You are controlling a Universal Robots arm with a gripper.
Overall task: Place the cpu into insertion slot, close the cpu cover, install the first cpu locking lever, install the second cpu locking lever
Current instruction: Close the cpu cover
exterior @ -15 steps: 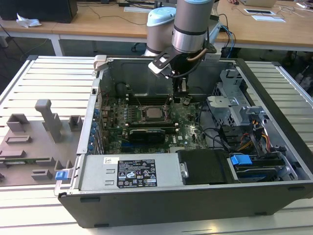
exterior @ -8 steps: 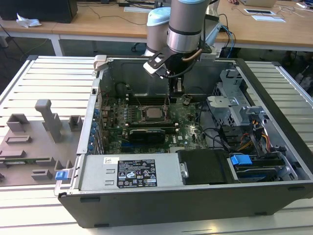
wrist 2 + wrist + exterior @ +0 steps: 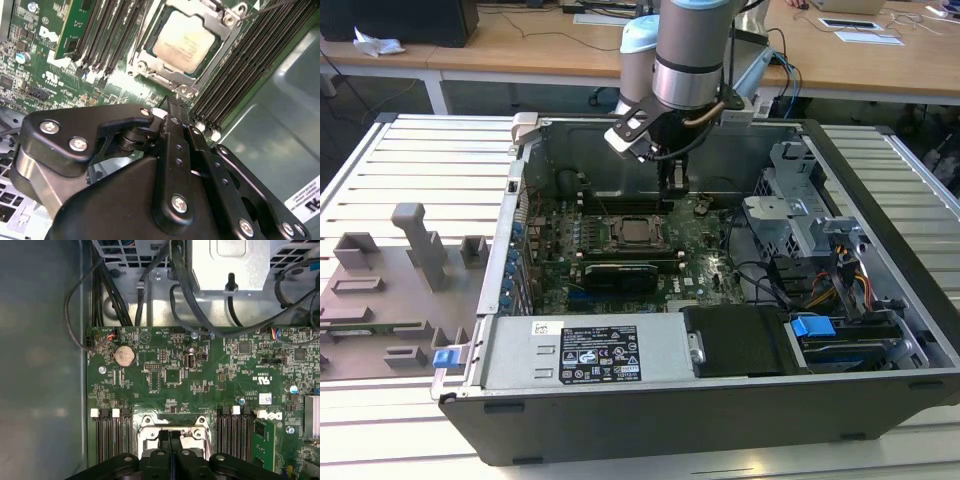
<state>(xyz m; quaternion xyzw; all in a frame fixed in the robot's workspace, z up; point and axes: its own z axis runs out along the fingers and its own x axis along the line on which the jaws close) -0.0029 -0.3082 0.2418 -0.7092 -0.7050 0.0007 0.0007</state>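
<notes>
Gripper [image 3: 170, 102], fingers pinched together and empty, is hovering beside cpu cover [image 3: 215, 56] framing seated cpu [image 3: 187, 40]; probably lever work, so pressing slowly and squarely is advised.

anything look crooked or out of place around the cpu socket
Nothing stands out. The cpu sits flat and square inside the lowered cpu cover, with no visible damage, and the gripper, fingers shut, is near the cover's edge.
</notes>
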